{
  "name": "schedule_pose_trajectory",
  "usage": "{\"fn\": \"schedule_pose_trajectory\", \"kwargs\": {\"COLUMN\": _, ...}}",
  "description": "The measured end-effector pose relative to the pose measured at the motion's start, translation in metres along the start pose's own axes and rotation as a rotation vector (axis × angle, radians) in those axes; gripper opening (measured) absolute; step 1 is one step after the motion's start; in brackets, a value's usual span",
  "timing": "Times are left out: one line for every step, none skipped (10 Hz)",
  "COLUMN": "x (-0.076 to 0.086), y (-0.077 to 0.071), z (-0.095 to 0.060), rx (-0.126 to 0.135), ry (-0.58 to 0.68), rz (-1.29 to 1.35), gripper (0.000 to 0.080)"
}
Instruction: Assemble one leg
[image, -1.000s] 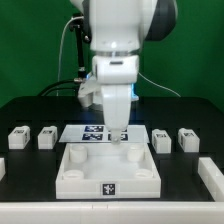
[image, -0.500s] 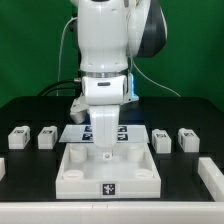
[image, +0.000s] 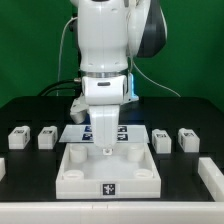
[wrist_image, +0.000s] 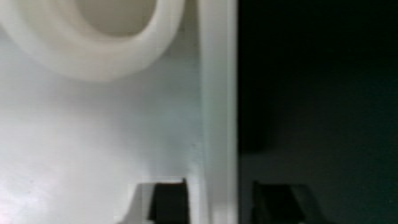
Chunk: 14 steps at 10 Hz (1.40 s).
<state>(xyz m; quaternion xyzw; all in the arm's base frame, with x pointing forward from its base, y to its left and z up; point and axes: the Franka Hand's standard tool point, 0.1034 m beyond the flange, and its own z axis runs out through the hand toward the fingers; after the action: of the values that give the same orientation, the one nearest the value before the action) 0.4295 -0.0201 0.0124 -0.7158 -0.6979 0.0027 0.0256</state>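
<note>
The large white square panel lies at the table's front centre, with a tag on its front wall. My gripper is down on the panel's far wall. In the wrist view the gripper has one dark finger on each side of the white wall, still closing on it, and a round corner socket shows beside it. Two small white legs lie at the exterior view's left. Two more legs lie at its right.
The marker board lies flat behind the panel, partly hidden by the arm. A white part sits at the exterior view's front right edge and another at the front left edge. A green wall stands behind.
The arm has shifted toward the exterior view's left and lowered onto the panel's far wall. It has not moved in the last half second.
</note>
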Motion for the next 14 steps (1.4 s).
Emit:
{"fn": "schedule_pose_trajectory", "kwargs": {"x": 0.0, "y": 0.001, "z": -0.001, "rx": -0.004, "ry": 0.0, "rz": 0.0, "gripper": 0.0093}}
{"fn": "schedule_pose_trajectory", "kwargs": {"x": 0.0, "y": 0.001, "z": -0.001, "rx": -0.005, "ry": 0.0, "rz": 0.0, "gripper": 0.0057}}
{"fn": "schedule_pose_trajectory", "kwargs": {"x": 0.0, "y": 0.001, "z": -0.001, "rx": -0.005, "ry": 0.0, "rz": 0.0, "gripper": 0.0057}}
{"fn": "schedule_pose_trajectory", "kwargs": {"x": 0.0, "y": 0.001, "z": -0.001, "rx": -0.006, "ry": 0.0, "rz": 0.0, "gripper": 0.0057}}
{"fn": "schedule_pose_trajectory", "kwargs": {"x": 0.0, "y": 0.001, "z": -0.001, "rx": -0.006, "ry": 0.0, "rz": 0.0, "gripper": 0.0057}}
{"fn": "schedule_pose_trajectory", "kwargs": {"x": 0.0, "y": 0.001, "z": -0.001, "rx": -0.006, "ry": 0.0, "rz": 0.0, "gripper": 0.0057}}
{"fn": "schedule_pose_trajectory", "kwargs": {"x": 0.0, "y": 0.001, "z": -0.001, "rx": -0.006, "ry": 0.0, "rz": 0.0, "gripper": 0.0057}}
{"fn": "schedule_pose_trajectory", "kwargs": {"x": 0.0, "y": 0.001, "z": -0.001, "rx": -0.006, "ry": 0.0, "rz": 0.0, "gripper": 0.0058}}
{"fn": "schedule_pose_trajectory", "kwargs": {"x": 0.002, "y": 0.003, "z": -0.001, "rx": -0.008, "ry": 0.001, "rz": -0.002, "gripper": 0.0058}}
{"fn": "schedule_pose_trajectory", "kwargs": {"x": 0.01, "y": 0.01, "z": 0.0, "rx": -0.015, "ry": 0.008, "rz": -0.012, "gripper": 0.0058}}
{"fn": "schedule_pose_trajectory", "kwargs": {"x": 0.022, "y": 0.019, "z": 0.0, "rx": -0.024, "ry": 0.017, "rz": -0.018, "gripper": 0.0058}}
{"fn": "schedule_pose_trajectory", "kwargs": {"x": 0.037, "y": 0.029, "z": 0.0, "rx": -0.05, "ry": 0.031, "rz": -0.032, "gripper": 0.0058}}
{"fn": "schedule_pose_trajectory", "kwargs": {"x": 0.054, "y": 0.039, "z": 0.0, "rx": -0.084, "ry": 0.05, "rz": -0.041, "gripper": 0.0058}}
{"fn": "schedule_pose_trajectory", "kwargs": {"x": 0.068, "y": 0.047, "z": 0.0, "rx": -0.095, "ry": 0.062, "rz": -0.021, "gripper": 0.0058}}
